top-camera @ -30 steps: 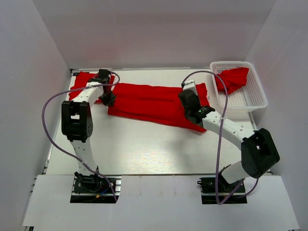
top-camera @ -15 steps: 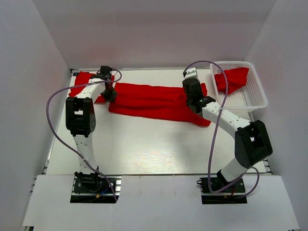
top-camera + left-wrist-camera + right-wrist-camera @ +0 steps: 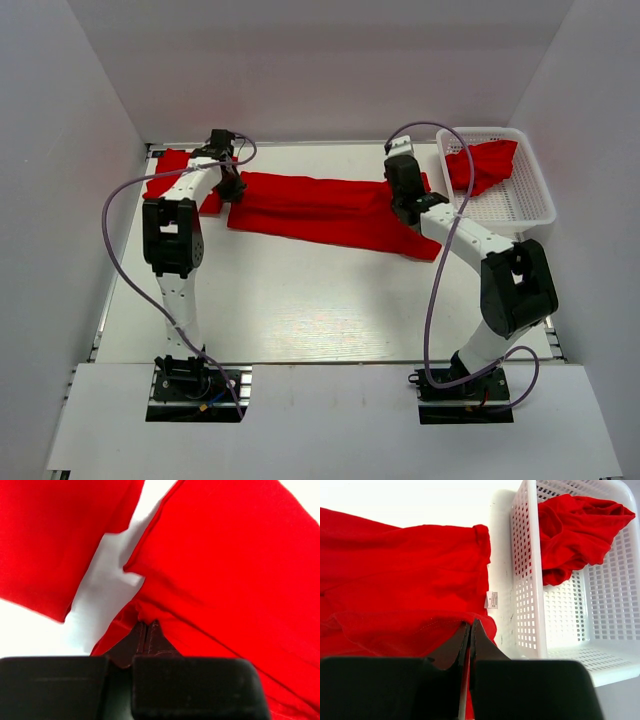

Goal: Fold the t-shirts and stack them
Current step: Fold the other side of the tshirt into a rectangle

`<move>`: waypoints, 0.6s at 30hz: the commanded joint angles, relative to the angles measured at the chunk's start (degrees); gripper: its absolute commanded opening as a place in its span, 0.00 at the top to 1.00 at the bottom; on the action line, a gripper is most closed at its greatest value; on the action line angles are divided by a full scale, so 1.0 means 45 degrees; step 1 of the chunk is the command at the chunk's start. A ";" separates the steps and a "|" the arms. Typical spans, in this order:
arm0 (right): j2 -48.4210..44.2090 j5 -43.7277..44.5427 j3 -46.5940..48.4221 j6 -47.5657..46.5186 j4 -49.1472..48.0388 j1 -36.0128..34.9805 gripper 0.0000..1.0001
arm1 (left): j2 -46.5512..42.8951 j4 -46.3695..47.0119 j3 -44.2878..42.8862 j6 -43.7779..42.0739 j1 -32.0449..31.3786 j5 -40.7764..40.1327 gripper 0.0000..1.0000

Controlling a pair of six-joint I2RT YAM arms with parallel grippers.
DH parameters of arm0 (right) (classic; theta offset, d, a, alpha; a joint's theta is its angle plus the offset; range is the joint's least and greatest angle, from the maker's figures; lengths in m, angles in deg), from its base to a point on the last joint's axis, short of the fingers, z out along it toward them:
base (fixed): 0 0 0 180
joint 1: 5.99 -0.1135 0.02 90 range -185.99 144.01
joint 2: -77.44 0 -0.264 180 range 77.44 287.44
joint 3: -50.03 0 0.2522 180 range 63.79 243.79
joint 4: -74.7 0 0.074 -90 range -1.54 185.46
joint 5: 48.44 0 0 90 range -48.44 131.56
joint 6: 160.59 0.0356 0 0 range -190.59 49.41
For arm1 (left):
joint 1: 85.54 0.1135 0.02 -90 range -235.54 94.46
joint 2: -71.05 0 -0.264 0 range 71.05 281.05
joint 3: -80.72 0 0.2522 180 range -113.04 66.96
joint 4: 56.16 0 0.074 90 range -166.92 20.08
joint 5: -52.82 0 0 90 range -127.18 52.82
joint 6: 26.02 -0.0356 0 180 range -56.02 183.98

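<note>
A red t-shirt [image 3: 325, 211] lies folded into a long strip across the back of the table. My left gripper [image 3: 232, 187] is shut on its left end [image 3: 150, 605]. My right gripper [image 3: 404, 192] is shut on a fold of its right end [image 3: 420, 620], near the white label [image 3: 491, 600]. A second red shirt [image 3: 178, 178], folded, lies at the back left, beside the left gripper, and shows in the left wrist view [image 3: 55, 545]. A third red shirt [image 3: 482, 162] lies crumpled in the white basket [image 3: 520, 205], also in the right wrist view [image 3: 575, 525].
The white basket [image 3: 530, 580] stands right beside my right gripper at the back right. White walls enclose the table on three sides. A purple cable loops off each arm.
Both grippers have moved toward the back of the table, carrying the near edge of the shirt with them. The strip is now narrower.
</note>
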 commanded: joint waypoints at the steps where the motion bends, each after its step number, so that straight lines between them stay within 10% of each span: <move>1: 0.0177 -0.0010 0.0610 -0.0251 -0.0473 0.0157 1.00 | 0.0164 0.0354 -0.0692 -0.0567 0.0025 0.0239 1.00; 18: 0.1037 -0.0089 0.1215 -0.0525 -0.0473 0.0528 1.00 | 0.0556 0.1781 -0.1064 -0.0918 -0.0092 0.0200 1.00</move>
